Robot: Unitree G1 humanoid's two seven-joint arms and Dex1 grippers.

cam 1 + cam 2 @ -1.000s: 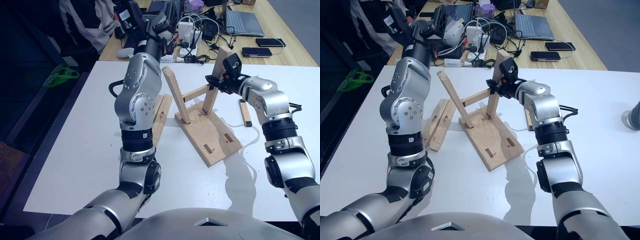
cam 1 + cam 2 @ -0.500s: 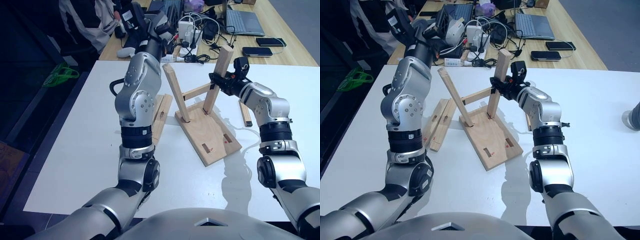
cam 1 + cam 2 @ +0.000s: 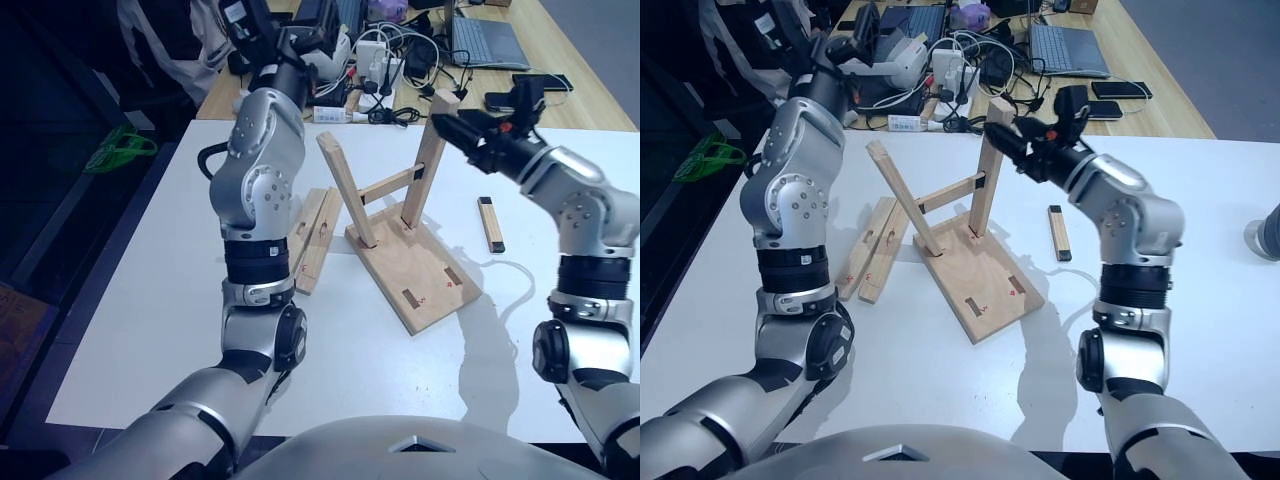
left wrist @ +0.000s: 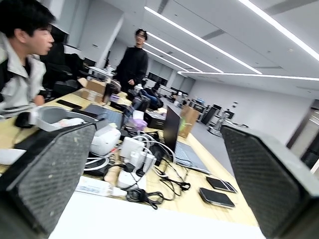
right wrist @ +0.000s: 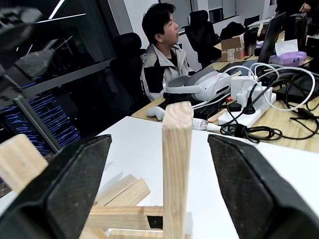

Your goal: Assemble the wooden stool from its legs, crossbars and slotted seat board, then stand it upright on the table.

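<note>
One upright leg [image 5: 177, 164], its long axis vertical, was framed just ahead of the right end effector [image 5: 159, 144], spread wide and empty.

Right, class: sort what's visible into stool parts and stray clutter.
Stool parts: pale slotted wooden seat board; two upright wooden legs; wooden crossbar joining them; flat wooden pieces lying beside; short loose wooden bar.
Clutter: grey laptop; black phone; white power strip.
</note>
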